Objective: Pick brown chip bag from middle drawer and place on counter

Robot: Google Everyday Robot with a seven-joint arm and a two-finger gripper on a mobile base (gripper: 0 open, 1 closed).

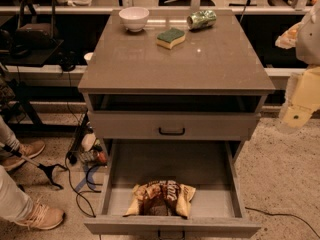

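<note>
The brown chip bag (161, 199) lies crumpled on the grey floor of the open middle drawer (220, 204), near its front wall and a little left of centre. The drawer is pulled far out, and part of its black handle (170, 233) shows at the bottom edge. The counter (200, 69) is the broad grey-brown top of the cabinet above. My gripper (296, 115) is at the right edge of the view, beside the cabinet and higher than the counter. It is well away from the bag and above it, and holds nothing that I can see.
A white bowl (134, 18), a green-yellow sponge (170, 37) and a green can on its side (201, 19) sit at the counter's back. The shallow upper drawer front (125, 125) is shut. A person's shoes (42, 216) and cables (80, 184) lie on the floor at left.
</note>
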